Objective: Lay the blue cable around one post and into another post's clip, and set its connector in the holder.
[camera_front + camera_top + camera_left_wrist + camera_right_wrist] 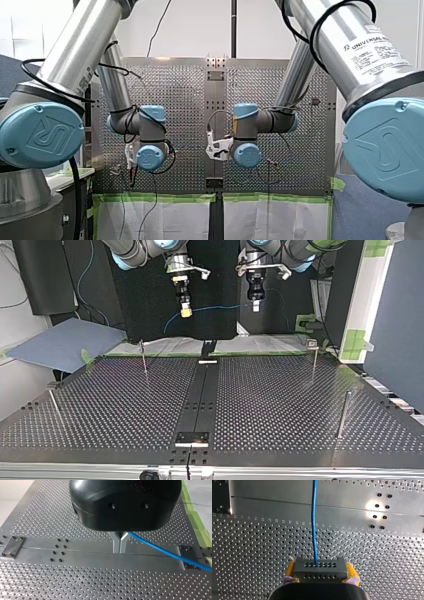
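Found the right claw [320, 567] clamped on a grey connector [320, 573] with two rows of holes, yellow pads [351, 572] at either side. Saw the thin blue cable [314, 525] leave it straight ahead, then span across to the left claw [120, 545], metal fingers [116, 542] together, seemingly pinching it. Noted both claws well above the table [280, 405], well apart from the posts [314, 360]; green tape [197, 522] along the table's edge beside the left claw, bare perforated plate beneath each.
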